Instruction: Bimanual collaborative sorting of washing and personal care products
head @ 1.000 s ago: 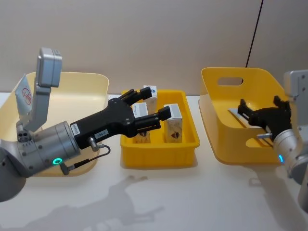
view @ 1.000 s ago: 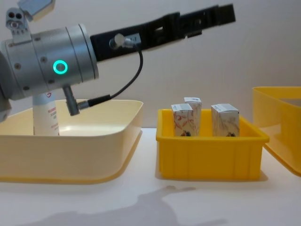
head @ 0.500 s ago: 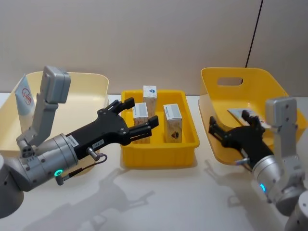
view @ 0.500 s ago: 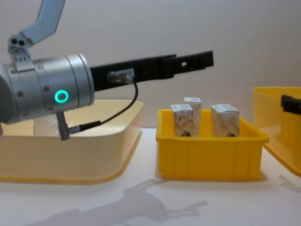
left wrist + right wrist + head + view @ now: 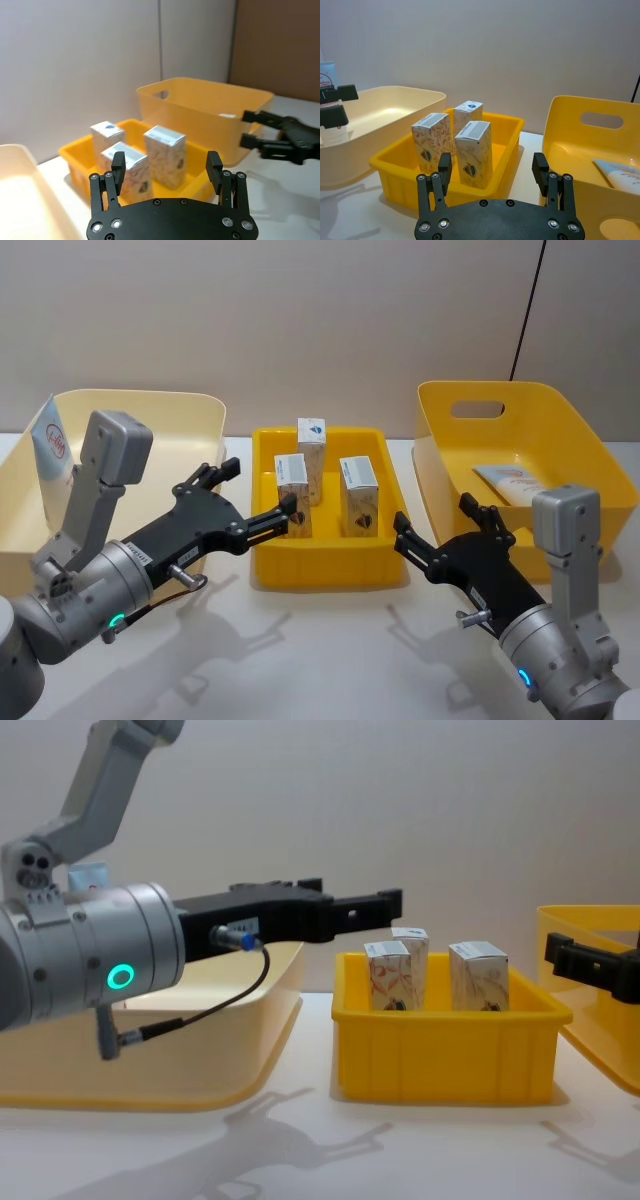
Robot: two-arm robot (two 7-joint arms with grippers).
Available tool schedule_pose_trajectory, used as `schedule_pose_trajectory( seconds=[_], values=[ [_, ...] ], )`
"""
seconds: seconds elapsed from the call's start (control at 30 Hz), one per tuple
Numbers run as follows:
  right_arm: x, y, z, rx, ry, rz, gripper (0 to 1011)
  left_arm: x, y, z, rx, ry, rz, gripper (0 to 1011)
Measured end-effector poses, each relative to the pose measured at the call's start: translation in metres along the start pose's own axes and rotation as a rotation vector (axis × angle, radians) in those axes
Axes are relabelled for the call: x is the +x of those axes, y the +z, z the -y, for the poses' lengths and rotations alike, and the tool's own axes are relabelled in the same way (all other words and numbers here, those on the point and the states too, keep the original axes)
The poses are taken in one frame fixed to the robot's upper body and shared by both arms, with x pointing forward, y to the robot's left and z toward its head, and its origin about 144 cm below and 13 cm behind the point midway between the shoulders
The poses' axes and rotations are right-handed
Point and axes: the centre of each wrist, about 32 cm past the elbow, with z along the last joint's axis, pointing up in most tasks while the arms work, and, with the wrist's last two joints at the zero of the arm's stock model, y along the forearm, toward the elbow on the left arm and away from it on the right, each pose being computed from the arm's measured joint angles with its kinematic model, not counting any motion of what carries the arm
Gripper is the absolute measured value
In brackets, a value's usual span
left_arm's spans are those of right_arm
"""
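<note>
Left gripper (image 5: 258,488), right gripper (image 5: 435,515) farther back

The black left gripper (image 5: 259,486) has drawn back from above the small yellow plastic tray (image 5: 330,568) toward the lower left of the head view, its fingertips now at the tray's left edge. The black right gripper (image 5: 433,513) has left the tall yellow plastic bin (image 5: 500,405), moving down and to the left, uncovering the pale squeeze tube (image 5: 510,483) lying inside.

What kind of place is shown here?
Probably a robot lab or test bench: a white table before a plain wall, a yellow tray of small cartons beside a cream bin, and the left gripper and right gripper, both open.
</note>
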Motion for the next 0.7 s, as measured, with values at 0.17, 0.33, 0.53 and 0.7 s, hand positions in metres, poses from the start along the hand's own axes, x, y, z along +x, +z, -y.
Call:
schedule_pose_trajectory(
  seconds=[0.17, 0.33, 0.53, 0.7],
  values=[
    [-0.001, 0.0, 0.001, 0.003, 0.005, -0.002, 1001, -0.004, -0.005, -0.004, 0.015, 0.068, 0.038, 1003],
    [-0.001, 0.0, 0.001, 0.003, 0.005, -0.002, 1001, -0.008, -0.01, -0.009, 0.029, 0.135, 0.079, 1003],
    [-0.001, 0.0, 0.001, 0.003, 0.007, -0.003, 1001, -0.013, -0.016, -0.014, 0.039, 0.203, 0.121, 1003],
    [-0.002, 0.0, 0.0, -0.003, 0.011, -0.013, 1001, -0.017, -0.02, -0.018, 0.046, 0.268, 0.163, 1003]
  ],
)
